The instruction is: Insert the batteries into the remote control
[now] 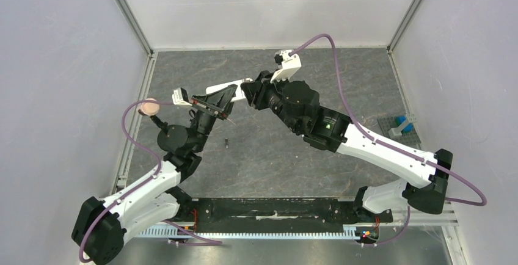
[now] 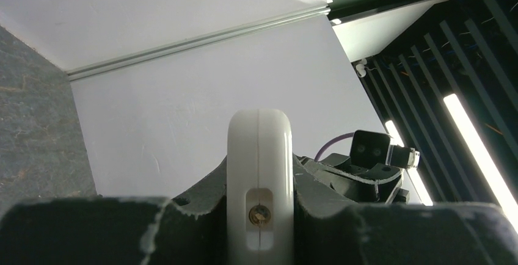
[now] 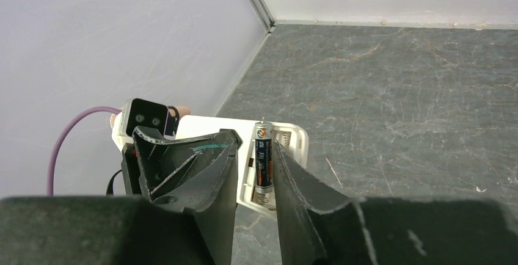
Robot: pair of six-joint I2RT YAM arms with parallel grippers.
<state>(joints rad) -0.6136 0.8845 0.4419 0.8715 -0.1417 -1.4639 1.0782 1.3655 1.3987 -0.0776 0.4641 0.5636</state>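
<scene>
Right wrist shows one battery [image 3: 262, 161] apparently seated in the remote control [image 3: 294, 139], which the left hand [image 1: 231, 95] clamps (right hand [image 3: 255, 143]: grip unclear), second battery [image 1: 226, 142] waiting on the surface [image 1: 275, 155].

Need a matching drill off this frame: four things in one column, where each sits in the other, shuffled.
Things
1. remote control
2. battery
3. second battery
4. blue part

Places
A. loose on the table
B. on the grey tray, far right
C. clamped edgewise in the left gripper
D. between the right gripper fingers, at the remote's open bay

Pairs: 1-C, 2-D, 3-A, 4-B
</scene>
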